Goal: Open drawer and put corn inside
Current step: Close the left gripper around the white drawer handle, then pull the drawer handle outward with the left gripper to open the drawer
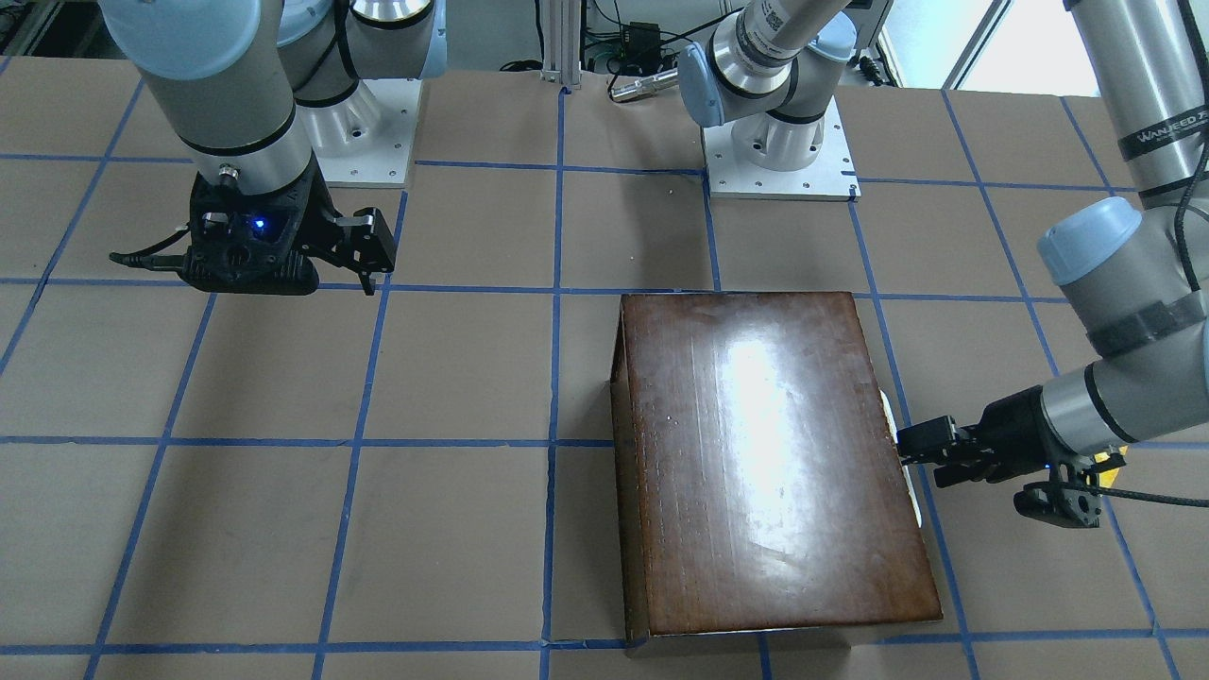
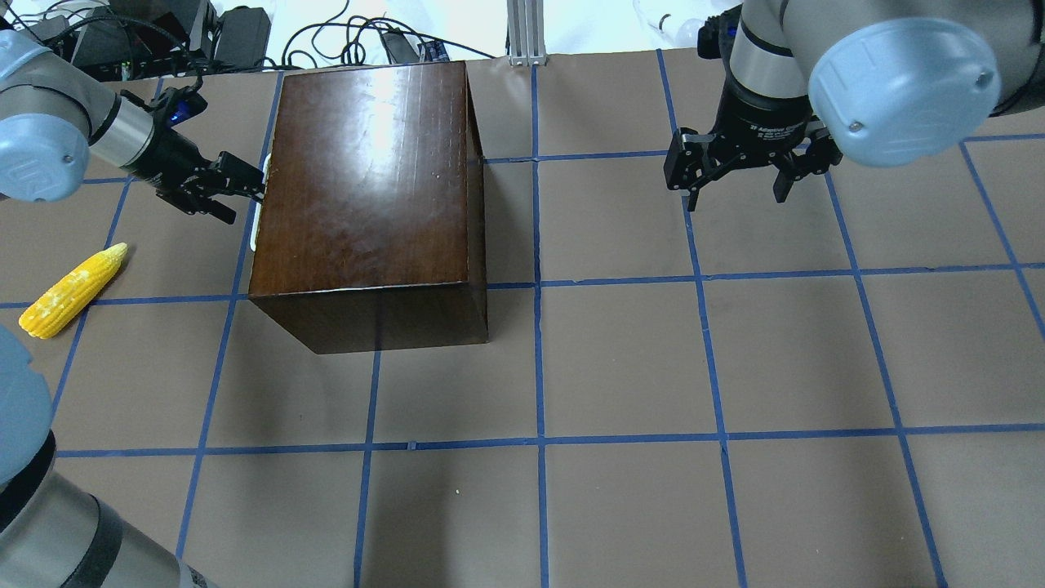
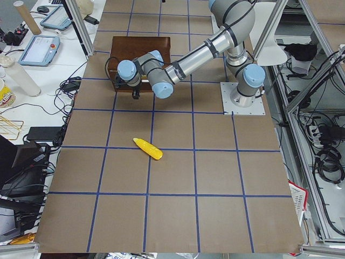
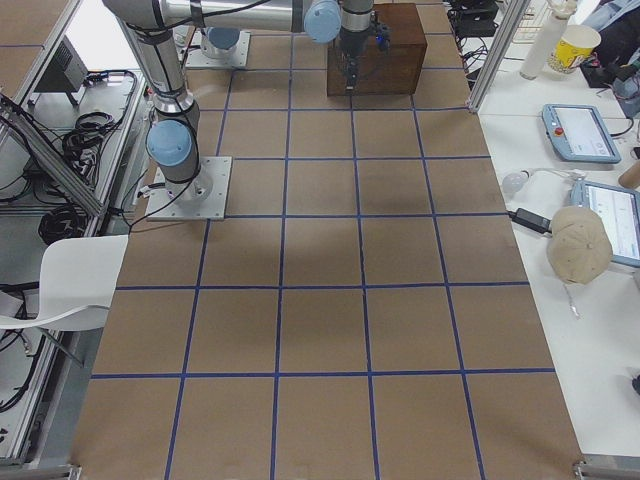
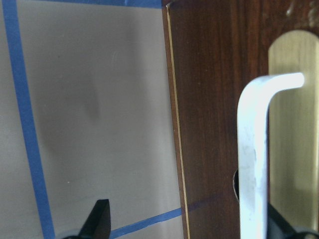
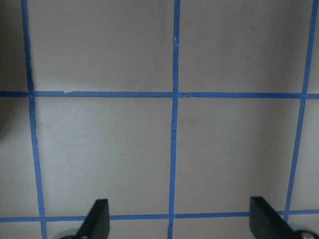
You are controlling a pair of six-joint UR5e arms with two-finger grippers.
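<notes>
Brown table (image 2: 620, 367), blue tape grid (image 2: 539, 359)

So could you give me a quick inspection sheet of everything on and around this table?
Surface: brown table, blue tape grid.
Job's things: drawer shut in the dark box; corn lying on the table, apart from the box.
Clutter: nothing seen.
Grippers: left gripper open, straddling the drawer's white handle; right gripper open above bare table.
Cables: black lead at left wrist; tangle beyond the far edge.
Surroundings: tablets, white chair.

Bright, even light falls from above — a broad white glare streaks the top of the box (image 1: 774, 463). Soft shadows spread over the bench (image 2: 506, 237) just beside the box. The left wrist view, close against the box, shows the handle (image 5: 254, 159) sharp and clear.
</notes>
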